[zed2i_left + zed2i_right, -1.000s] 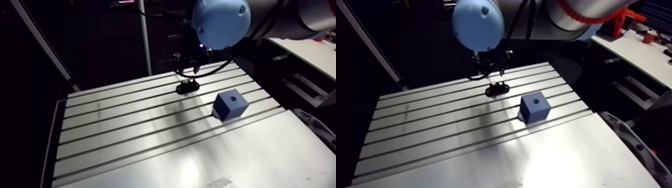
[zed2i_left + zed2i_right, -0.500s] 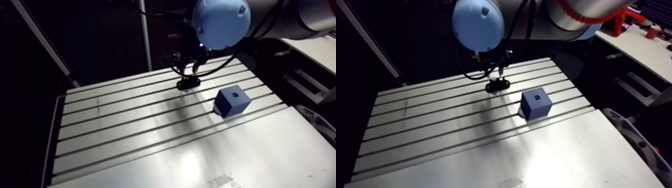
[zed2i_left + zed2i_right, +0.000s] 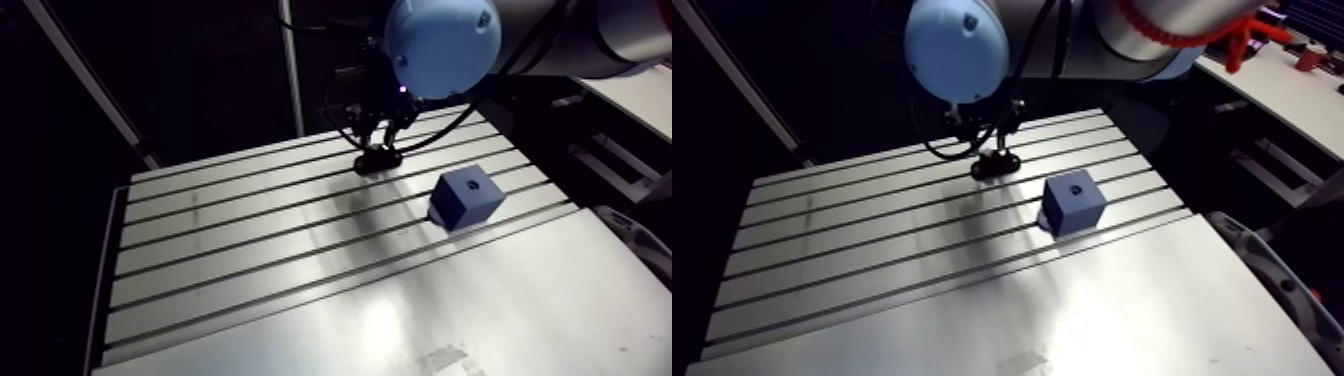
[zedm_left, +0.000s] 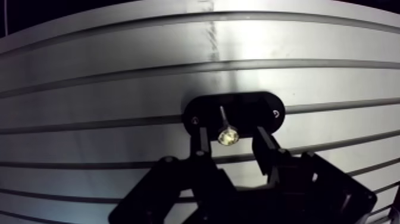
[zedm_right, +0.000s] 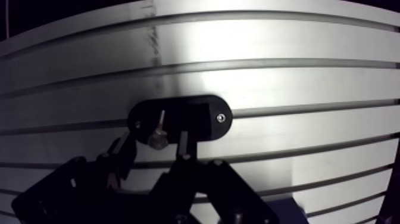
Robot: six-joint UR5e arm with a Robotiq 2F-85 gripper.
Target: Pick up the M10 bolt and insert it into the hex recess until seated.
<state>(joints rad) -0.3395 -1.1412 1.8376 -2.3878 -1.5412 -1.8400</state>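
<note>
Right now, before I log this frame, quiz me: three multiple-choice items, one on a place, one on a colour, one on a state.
1. Where is the bolt?
A. in the hex recess
B. in the black holder
C. on bare table
2. What colour is the block?
A. red
B. blue
C. green
3. How is the gripper?
A. open
B. shut on the bolt
C. out of view
Key: 1 B, it sits in the black holder between the fingers; 2 B, plainly blue in the arm view; 3 A, gaps show beside the bolt's head.
</note>
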